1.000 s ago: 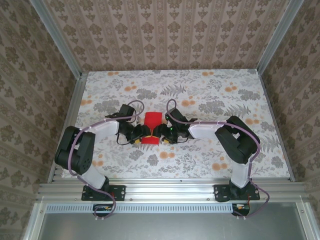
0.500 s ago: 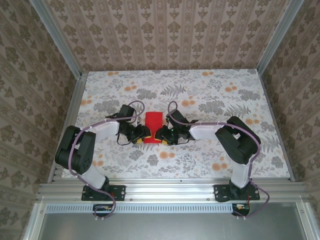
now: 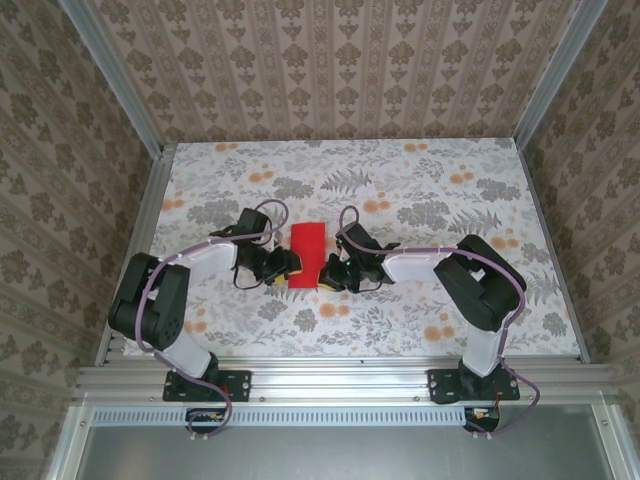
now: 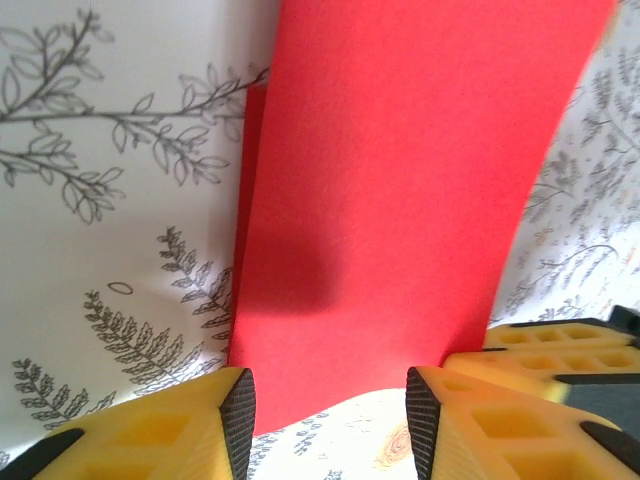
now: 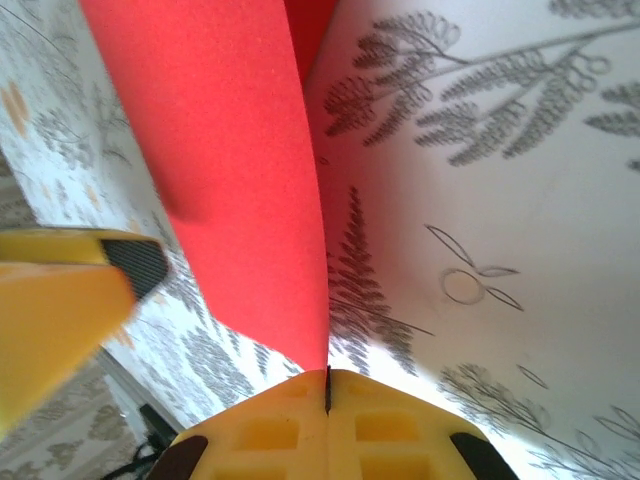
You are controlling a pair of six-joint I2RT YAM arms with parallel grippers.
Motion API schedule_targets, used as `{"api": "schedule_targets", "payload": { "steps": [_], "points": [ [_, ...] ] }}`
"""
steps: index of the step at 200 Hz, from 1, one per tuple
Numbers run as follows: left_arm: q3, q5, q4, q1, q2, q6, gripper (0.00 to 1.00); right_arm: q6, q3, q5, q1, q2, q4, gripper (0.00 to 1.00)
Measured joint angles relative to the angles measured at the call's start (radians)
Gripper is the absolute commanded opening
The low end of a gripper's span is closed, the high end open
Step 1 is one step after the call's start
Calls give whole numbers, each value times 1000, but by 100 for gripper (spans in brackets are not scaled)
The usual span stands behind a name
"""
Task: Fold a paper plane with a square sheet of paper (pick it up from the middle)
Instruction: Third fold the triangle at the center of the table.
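Note:
The red sheet of paper [image 3: 307,248] lies mid-table, folded into an upright oblong between the two grippers. In the right wrist view the sheet of paper [image 5: 230,170] rises off the cloth, and my right gripper [image 5: 327,385] is shut with the paper's near corner pinched in its seam. My left gripper [image 4: 330,425] is open. The near edge of the sheet of paper [image 4: 400,200] curls up just ahead of its black pads [image 4: 238,418], with a second layer showing along the left side. From above, the left gripper [image 3: 285,265] and right gripper [image 3: 327,273] flank the paper's near end.
The floral tablecloth [image 3: 420,180] covers the table, with aluminium rails [image 3: 330,378] along the near edge and patterned walls on three sides. The left gripper's yellow finger [image 5: 70,300] sits close to the right gripper, at the left of the right wrist view.
My right gripper has closed on the paper's near right corner and shifted slightly toward the near edge. The left gripper's jaws have narrowed a little, and the paper's near end has lifted.

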Motion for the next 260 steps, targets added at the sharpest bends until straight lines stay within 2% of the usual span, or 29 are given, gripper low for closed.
{"api": "schedule_targets", "payload": {
  "steps": [39, 68, 84, 111, 131, 168, 196, 234, 260],
  "points": [
    [26, 36, 76, 1, 1, -4, 41, -113, 49, -17, -7, 0, -152, 2],
    [84, 36, 110, 2, 71, -2, 36, -178, 90, -38, -13, 0, -222, 3],
    [99, 28, 112, 2, 111, 4, 34, -199, 104, -39, -14, 0, -245, 8],
    [100, 14, 109, 2, 156, 10, 33, -205, 111, -39, -16, 0, -246, 22],
    [100, 2, 108, 2, 166, 14, 32, -176, 91, -42, -16, -2, -188, 25],
    [100, -9, 109, 2, 168, 16, 31, -95, 20, -43, -16, -19, -70, 22],
    [100, -12, 109, 2, 180, 16, 31, -44, -7, -45, -16, -19, -8, 15],
    [100, -12, 112, 2, 180, 16, 32, -11, -23, -44, -16, -20, 14, 1],
    [100, -4, 114, 5, 180, 16, 37, -27, -17, -33, -16, -20, -25, 0]
  ]
}}
